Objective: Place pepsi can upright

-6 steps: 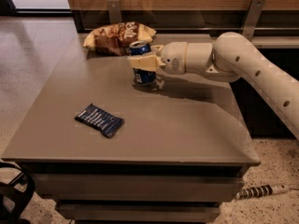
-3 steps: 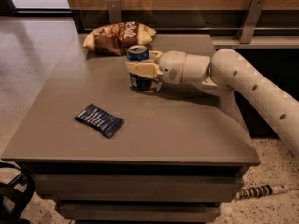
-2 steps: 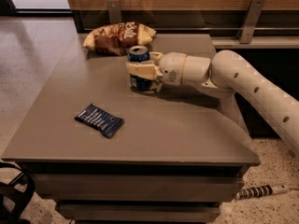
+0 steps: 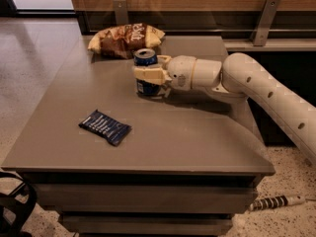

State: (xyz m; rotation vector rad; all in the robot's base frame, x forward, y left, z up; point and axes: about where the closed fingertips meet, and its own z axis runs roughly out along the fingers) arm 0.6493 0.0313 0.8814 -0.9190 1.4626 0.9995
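Comparing with two seconds back, my arm has dropped lower and the can point(image 4: 146, 57) has come down with it; over the last second nothing more has shifted. The can now stands upright with its silver top up and its base apparently on the table point(image 4: 197, 132), toward the 12 o'clock side of the tabletop. My gripper point(image 4: 148, 75) reaches in from 3 o'clock and is opening around the can, one cream finger point(image 4: 146, 74) across its front. My call is that the placing is basically done, with only finishing letting go and backing off toward 3 o'clock left, without tipping the can. On containers: I can't tell if the can is opened or what's inside. A chip bag point(image 4: 126, 39) lies just behind the can at 11 o'clock, contents hidden. A flat blue wrapper point(image 4: 104, 127) lies well apart at 7 o'clock.
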